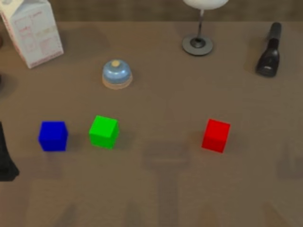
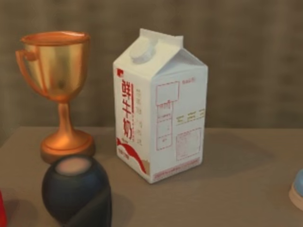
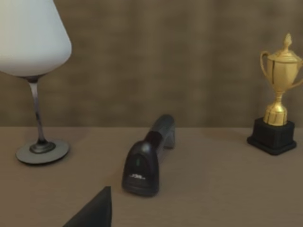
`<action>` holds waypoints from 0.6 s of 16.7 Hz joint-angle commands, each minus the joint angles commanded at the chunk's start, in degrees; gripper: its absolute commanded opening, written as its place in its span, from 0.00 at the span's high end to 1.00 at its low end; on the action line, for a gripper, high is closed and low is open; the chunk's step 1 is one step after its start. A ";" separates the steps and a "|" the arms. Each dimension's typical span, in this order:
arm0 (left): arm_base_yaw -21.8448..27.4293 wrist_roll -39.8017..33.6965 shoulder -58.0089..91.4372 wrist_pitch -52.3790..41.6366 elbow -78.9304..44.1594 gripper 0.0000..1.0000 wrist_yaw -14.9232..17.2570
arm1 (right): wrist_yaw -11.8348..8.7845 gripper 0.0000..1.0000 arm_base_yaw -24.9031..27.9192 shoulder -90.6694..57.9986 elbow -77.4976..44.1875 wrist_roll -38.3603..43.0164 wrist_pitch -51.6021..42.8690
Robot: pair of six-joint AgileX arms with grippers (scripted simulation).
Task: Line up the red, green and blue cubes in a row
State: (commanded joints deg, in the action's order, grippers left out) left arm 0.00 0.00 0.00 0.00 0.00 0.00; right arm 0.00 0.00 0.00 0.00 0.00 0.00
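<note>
Blue cube (image 1: 53, 135) and green cube (image 1: 103, 132) sit near each other at the desk's left; red cube (image 1: 216, 135) lies well apart, right. Only a finger of each gripper shows, so their state I can't tell. Fetching blue could nudge green askew.

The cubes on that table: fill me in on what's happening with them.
Nothing is holding any of them right now. The small deep blue cube and bright green cube sit close together at the table's left, the bright red cube well apart at the right, all roughly level. No gripper shows over the cubes, so the red one's gap remains.
</note>
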 joint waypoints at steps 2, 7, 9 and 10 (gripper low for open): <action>0.00 0.00 0.00 0.00 0.00 0.00 0.00 | 0.00 0.00 0.00 0.00 0.00 0.00 0.00; 0.00 0.00 0.00 0.00 0.00 0.00 0.00 | -0.14 0.00 2.78 -8.92 -8.69 -3.85 -5.73; 0.00 0.00 0.00 0.00 0.00 0.00 0.00 | -0.10 0.00 4.80 -16.75 -15.74 -6.84 -10.30; 0.00 0.00 0.00 0.00 0.00 0.00 0.00 | -0.07 0.00 5.94 -21.55 -19.74 -8.54 -12.95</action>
State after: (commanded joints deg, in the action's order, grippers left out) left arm 0.00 0.00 0.00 0.00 0.00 0.00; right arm -0.07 5.94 -21.55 -19.74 -8.54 -12.95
